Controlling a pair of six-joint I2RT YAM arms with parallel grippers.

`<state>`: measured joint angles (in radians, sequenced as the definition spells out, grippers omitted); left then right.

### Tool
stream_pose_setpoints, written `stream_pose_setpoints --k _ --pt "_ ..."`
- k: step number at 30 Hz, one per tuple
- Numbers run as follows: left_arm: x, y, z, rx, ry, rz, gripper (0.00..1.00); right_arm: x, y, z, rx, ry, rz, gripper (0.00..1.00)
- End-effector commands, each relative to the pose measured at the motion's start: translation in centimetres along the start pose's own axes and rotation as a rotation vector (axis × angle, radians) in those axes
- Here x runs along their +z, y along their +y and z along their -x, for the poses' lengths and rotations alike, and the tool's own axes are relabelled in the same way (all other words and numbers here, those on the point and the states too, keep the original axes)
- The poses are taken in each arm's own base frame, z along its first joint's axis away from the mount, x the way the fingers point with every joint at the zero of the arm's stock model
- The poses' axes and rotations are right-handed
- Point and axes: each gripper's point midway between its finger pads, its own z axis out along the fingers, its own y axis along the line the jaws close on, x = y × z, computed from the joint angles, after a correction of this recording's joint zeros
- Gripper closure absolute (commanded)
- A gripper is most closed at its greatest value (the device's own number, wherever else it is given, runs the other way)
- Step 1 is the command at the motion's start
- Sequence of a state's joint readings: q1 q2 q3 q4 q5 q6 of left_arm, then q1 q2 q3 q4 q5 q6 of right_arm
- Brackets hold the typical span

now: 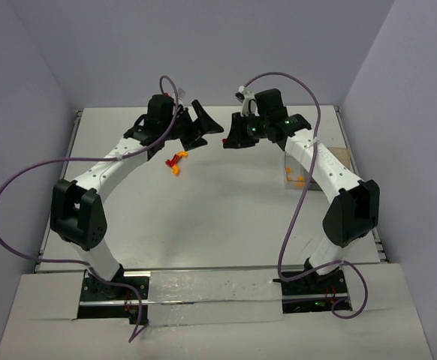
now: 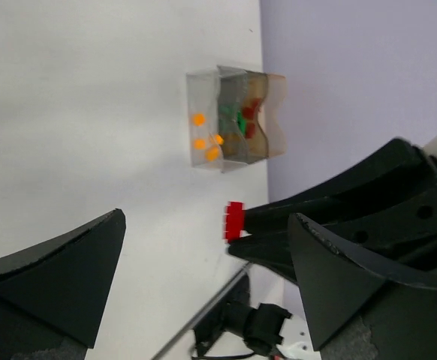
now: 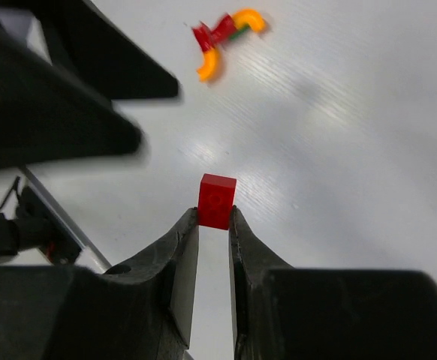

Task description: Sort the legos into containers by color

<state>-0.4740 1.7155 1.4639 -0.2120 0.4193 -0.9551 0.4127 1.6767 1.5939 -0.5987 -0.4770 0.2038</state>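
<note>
**One picked, more to sort**

The right arm's fingers (image 3: 182,251) are clamped on a small red plastic brick (image 3: 217,201). It is raised off the white desk (image 1: 226,225) near its far edge, likely for carrying to the row of three clear plastic bins (image 2: 202,90) at the right edge (orange, green and red each have a compartment). The left arm's fingers (image 2: 61,277) stand wide apart, empty. Loose red and orange pieces (image 1: 175,160) lie toward the far edge.

Materials and finishes
Red brick (image 3: 217,200): smooth, glossy plastic. Containers (image 2: 202,90): clear, slightly cloudy plastic. Table (image 3: 369,165): white, finely ribbed, faint sheen.
</note>
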Motion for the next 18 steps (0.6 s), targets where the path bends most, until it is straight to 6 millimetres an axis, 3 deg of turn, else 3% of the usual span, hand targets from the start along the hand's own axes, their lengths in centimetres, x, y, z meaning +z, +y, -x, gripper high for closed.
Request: stream_pose_setpoints --k 1,2,6,8,11,13,16,18 --pt "-3.9 0.3 5.8 0.15 -0.146 0.009 0.01 -4.5 -3.8 -0.1 -0.07 -0.06 -0.1 1.0" --pt "-4.5 1.0 6.6 0.193 -0.165 0.031 0.01 -5.0 -4.3 -0.9 -0.074 -0.044 -0.11 1.0" --pt "-6.6 3.3 8.4 0.406 -0.23 0.162 0.01 -9.9 -10.6 -3.8 -0.122 0.001 -0.198 1.0" --pt "-7.0 4.5 8.0 0.465 -0.226 0.199 0.01 -13.3 -15.6 -5.6 -0.123 0.055 -0.326 1.0" --pt "-7.0 5.7 7.6 0.583 -0.186 0.223 0.01 -16.2 -19.9 -6.9 -0.111 0.113 -0.426 1.0" --pt "-6.8 6.9 6.8 0.641 -0.13 0.246 0.01 -19.3 -24.0 -7.5 -0.069 0.148 -0.503 1.0" --pt "-6.5 8.7 6.4 0.691 -0.092 0.289 0.01 -21.9 -27.7 -8.4 -0.027 0.2 -0.58 1.0" --pt "-6.4 9.3 6.2 0.699 -0.075 0.303 0.01 -22.5 -29.4 -8.7 -0.023 0.23 -0.609 1.0"
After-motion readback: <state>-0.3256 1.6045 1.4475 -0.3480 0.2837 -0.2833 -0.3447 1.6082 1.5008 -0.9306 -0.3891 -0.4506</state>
